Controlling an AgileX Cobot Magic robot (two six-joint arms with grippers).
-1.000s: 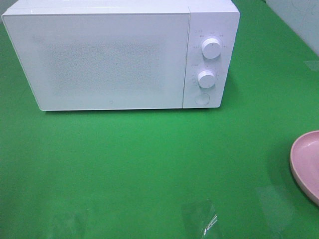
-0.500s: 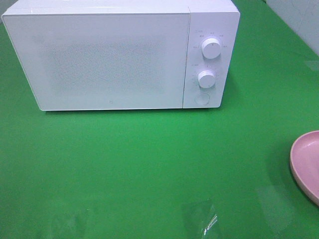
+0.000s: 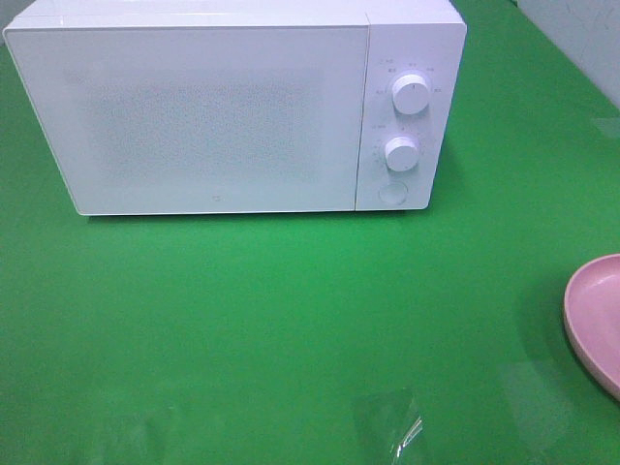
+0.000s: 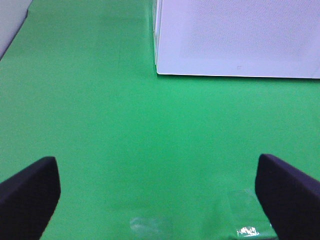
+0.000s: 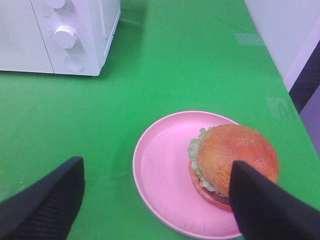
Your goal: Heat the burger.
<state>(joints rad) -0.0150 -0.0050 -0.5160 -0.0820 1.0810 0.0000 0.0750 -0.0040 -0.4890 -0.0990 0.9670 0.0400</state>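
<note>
Green glossy desk (image 3: 291,320) carries a white box-shaped microwave (image 3: 194,107) at its far edge, door closed, two round white knobs (image 3: 411,94) on the panel. Round pink plate (image 5: 165,175) sits near the desk's right edge, cut off in the high view. Burger (image 5: 235,160), golden-brown bun with green lettuce, lies on the plate's right part. Right gripper (image 5: 155,200) hangs above the plate, black jaws spread, holding nothing. Left gripper (image 4: 157,192) jaws wide apart over bare desk before the microwave.
</note>
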